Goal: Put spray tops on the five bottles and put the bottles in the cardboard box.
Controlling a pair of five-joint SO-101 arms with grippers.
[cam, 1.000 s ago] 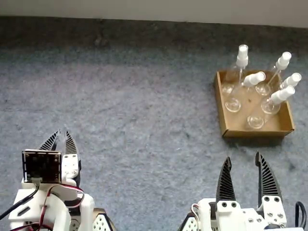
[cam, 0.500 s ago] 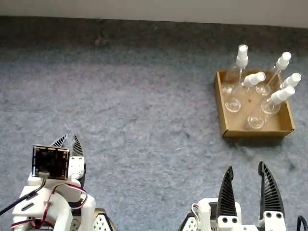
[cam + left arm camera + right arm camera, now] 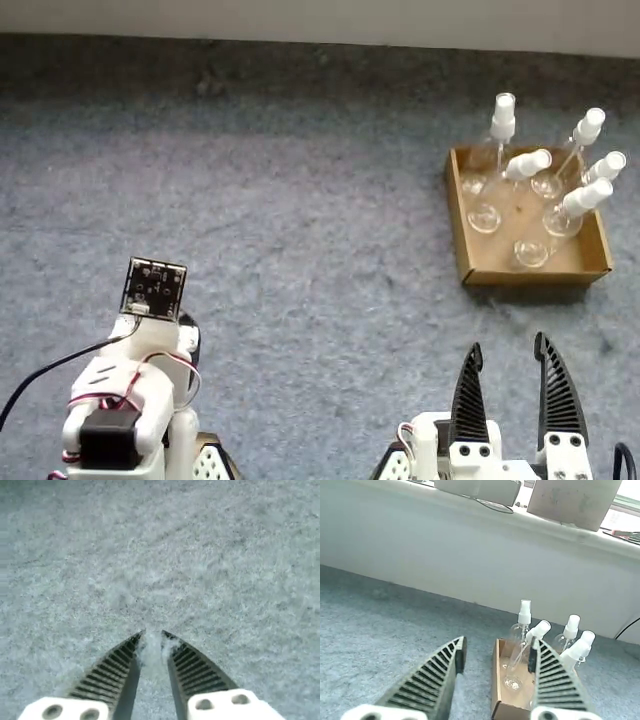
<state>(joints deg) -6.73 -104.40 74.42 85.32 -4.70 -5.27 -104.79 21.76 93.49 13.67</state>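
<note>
Five bottles [image 3: 484, 216], each with a white spray top [image 3: 503, 112], stand in the cardboard box [image 3: 456, 215] at the far right of the grey, felt-covered bench [image 3: 300, 200]. Several of them lean. At the near right edge, on the near side of the box, the right tool [image 3: 506, 345] points toward it, its fingers wide apart and empty. At the near left stands the left arm [image 3: 135, 400]. The left tool [image 3: 152, 636] hangs over bare felt with its tips almost together and nothing between them.

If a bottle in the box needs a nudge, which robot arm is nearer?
Right, probably. The right gripper is open and faces the cardboard box; the left gripper points down at carpet, farther away.
</note>
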